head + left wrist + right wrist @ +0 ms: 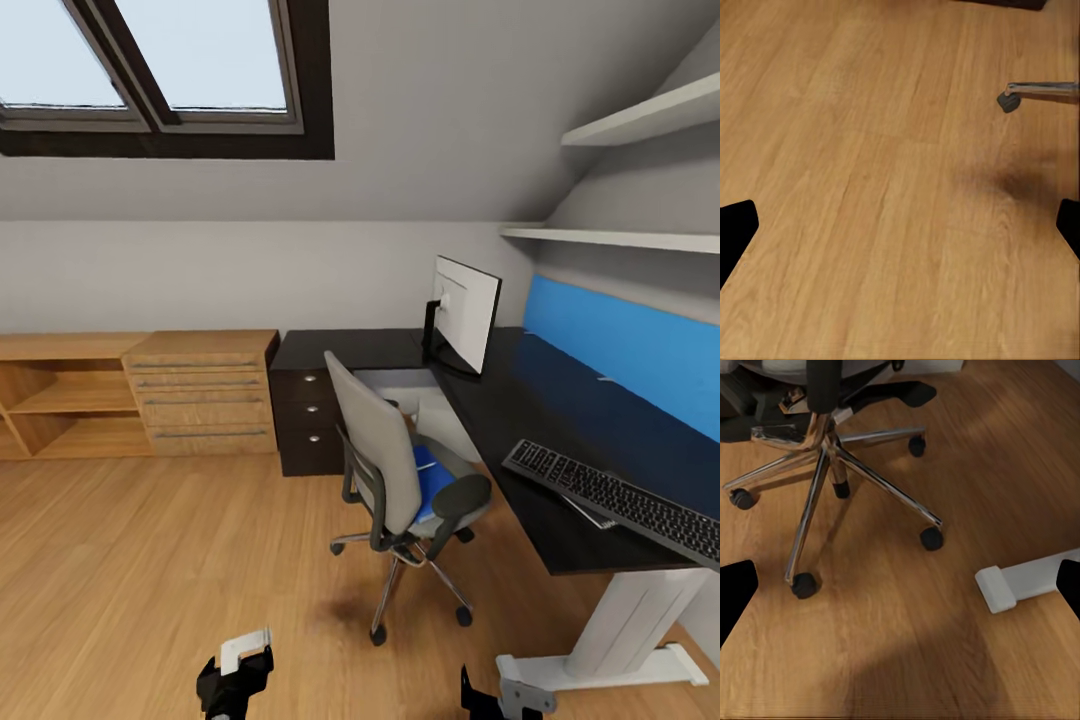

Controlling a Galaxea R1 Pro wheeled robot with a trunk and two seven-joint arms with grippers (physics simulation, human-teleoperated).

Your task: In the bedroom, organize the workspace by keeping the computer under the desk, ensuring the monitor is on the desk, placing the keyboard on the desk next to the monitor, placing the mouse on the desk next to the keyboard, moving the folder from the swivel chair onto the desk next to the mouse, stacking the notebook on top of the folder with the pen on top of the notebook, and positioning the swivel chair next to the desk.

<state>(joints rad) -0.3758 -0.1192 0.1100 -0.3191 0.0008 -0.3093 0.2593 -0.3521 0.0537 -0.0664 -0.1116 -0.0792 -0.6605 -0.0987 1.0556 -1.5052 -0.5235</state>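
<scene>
Fingers (736,589) apart, swivel chair (825,457) beyond

Head cam sits high, looks forward and down across the room: bench (560,420) on the right, swivel chair (400,470) mid-frame, skylight up top, both pincers just inside the lower edge. Left wrist cam points almost straight down at the wooden floor (870,187), fairly close; one chair caster (1009,101) shows at the frame's edge. Right wrist cam also faces down at the floor, near the chair's chrome base (825,457), with the bench's white foot (1020,585) alongside. All three share the chair base and the floor around it.
</scene>
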